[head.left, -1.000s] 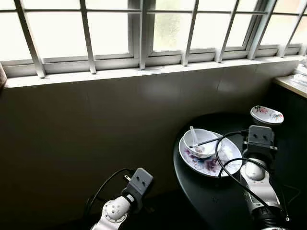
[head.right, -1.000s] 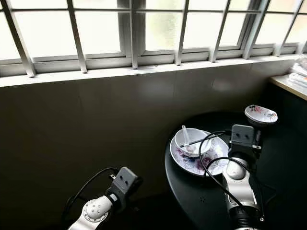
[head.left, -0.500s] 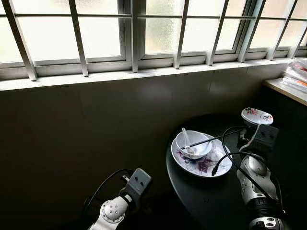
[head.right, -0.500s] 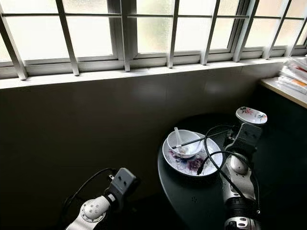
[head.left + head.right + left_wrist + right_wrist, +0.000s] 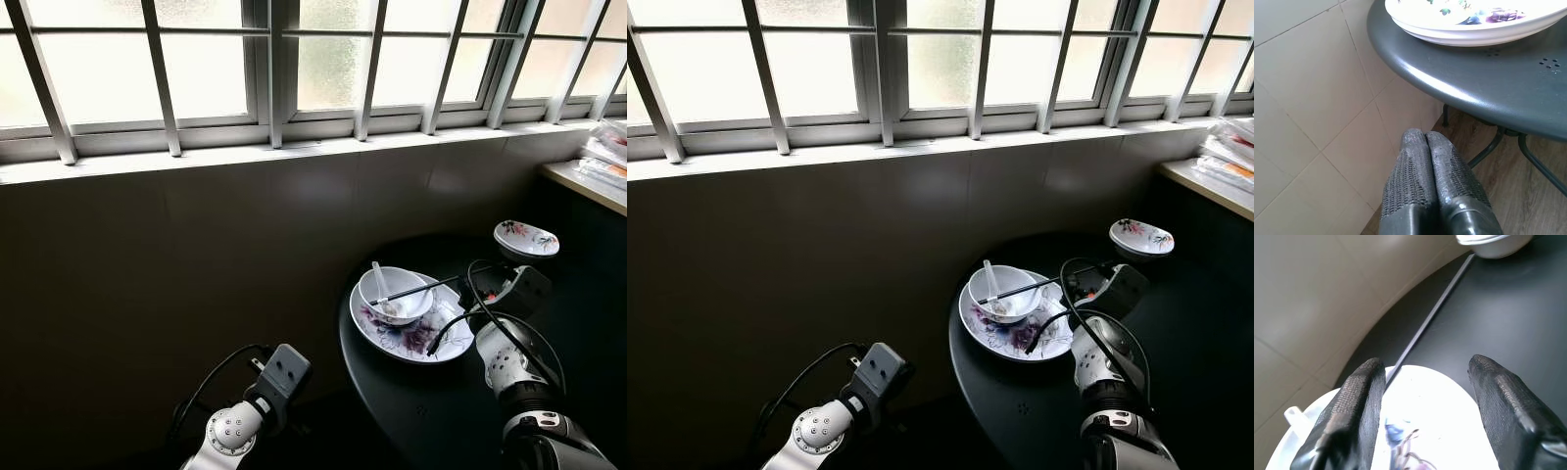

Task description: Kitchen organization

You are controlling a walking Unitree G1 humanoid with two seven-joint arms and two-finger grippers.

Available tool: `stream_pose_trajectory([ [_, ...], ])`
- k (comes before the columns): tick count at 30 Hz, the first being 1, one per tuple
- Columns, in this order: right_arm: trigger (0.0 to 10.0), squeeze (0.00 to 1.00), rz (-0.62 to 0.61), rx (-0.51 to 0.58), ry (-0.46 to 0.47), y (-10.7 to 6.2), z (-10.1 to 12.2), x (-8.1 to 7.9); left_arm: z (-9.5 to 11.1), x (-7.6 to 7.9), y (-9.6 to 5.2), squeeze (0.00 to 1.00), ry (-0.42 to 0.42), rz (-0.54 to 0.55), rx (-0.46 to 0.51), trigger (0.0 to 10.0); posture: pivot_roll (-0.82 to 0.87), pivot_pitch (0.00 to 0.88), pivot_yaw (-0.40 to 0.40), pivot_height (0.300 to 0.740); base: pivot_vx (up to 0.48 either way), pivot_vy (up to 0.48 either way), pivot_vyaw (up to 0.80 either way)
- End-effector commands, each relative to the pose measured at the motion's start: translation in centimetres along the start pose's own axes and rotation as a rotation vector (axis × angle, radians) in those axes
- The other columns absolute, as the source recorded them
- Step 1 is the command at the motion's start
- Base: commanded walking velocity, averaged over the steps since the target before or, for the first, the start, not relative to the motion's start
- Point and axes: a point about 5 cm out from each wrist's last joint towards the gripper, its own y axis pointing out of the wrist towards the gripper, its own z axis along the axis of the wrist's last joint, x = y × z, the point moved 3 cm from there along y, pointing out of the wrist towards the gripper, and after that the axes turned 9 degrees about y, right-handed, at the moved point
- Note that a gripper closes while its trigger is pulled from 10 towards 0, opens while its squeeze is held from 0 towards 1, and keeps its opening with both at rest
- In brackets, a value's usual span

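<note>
The right tool (image 5: 1422,396) is held wide open, empty, over the white flower-painted plate (image 5: 411,338) on the round dark metal surface (image 5: 441,401). A white bowl (image 5: 395,292) with what seems a spoon rests on the plate. The left tool (image 5: 1426,147), closed and empty, hangs beside the surface.

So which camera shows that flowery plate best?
The left eye view: the whole plate shows on the round table, bowl on top. The right eye matches it. The left wrist catches its underside edge; the open right claw sees a glary patch.
</note>
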Motion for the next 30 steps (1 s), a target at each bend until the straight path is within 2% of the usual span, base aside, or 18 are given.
stream_pose_trajectory([
  [1, 10.0, 0.00, 0.025, -0.009, 0.025, 0.3, 0.5, -0.4, 0.0, 0.0, 0.2, 0.00, 0.005, -0.004, -0.003, 10.0, 0.04, 0.000, -0.054, 0.740, 0.000, 0.000, 0.00],
  [5, 10.0, 0.00, 0.035, -0.038, 0.091, 0.6, 0.6, -0.5, 0.0, 0.0, 0.3, 0.00, 0.006, -0.004, -0.003, 10.0, 0.04, 0.000, -0.054, 0.740, 0.000, 0.000, 0.00],
  [6, 10.0, 0.00, 0.040, -0.054, 0.146, 0.8, 0.7, -0.5, 0.0, 0.0, 0.3, 0.00, 0.007, -0.004, -0.003, 10.0, 0.05, 0.000, -0.053, 0.740, 0.000, 0.000, 0.00],
  [9, 10.0, 0.00, 0.043, -0.081, 0.208, 0.9, 0.6, -0.6, 0.0, -0.1, 0.3, 0.00, 0.010, -0.004, -0.004, 10.0, 0.05, 0.000, -0.054, 0.740, 0.000, 0.000, 0.00],
  [12, 10.0, 0.00, 0.034, -0.085, 0.237, 1.0, 0.5, -0.5, 0.0, -0.1, 0.3, 0.00, 0.011, -0.004, -0.004, 10.0, 0.05, 0.000, -0.056, 0.740, 0.000, 0.000, 0.00],
  [20, 10.0, 0.00, 0.007, -0.138, 0.375, 0.8, -0.6, 0.5, 0.0, -0.1, 0.3, 0.00, 0.012, -0.004, -0.007, 10.0, 0.05, 0.000, -0.049, 0.740, 0.000, 0.000, 0.00],
  [24, 10.0, 0.00, 0.016, -0.171, 0.382, 0.7, -1.4, 0.3, 0.0, -0.1, 0.3, 0.00, 0.013, -0.007, -0.007, 10.0, 0.06, 0.000, -0.050, 0.740, 0.000, 0.000, 0.00],
  [27, 10.0, 0.00, 0.110, -0.237, 0.363, 0.6, -2.7, -1.7, -0.1, -0.1, 0.2, 0.00, 0.010, -0.002, -0.008, 10.0, 0.06, 0.000, -0.053, 0.740, 0.000, 0.000, 0.00],
  [30, 10.0, 0.00, 0.138, -0.249, 0.338, 0.5, -3.1, -2.3, -0.1, -0.1, 0.1, 0.00, 0.008, 0.000, -0.008, 10.0, 0.07, 0.000, -0.055, 0.740, 0.000, 0.000, 0.00],
])
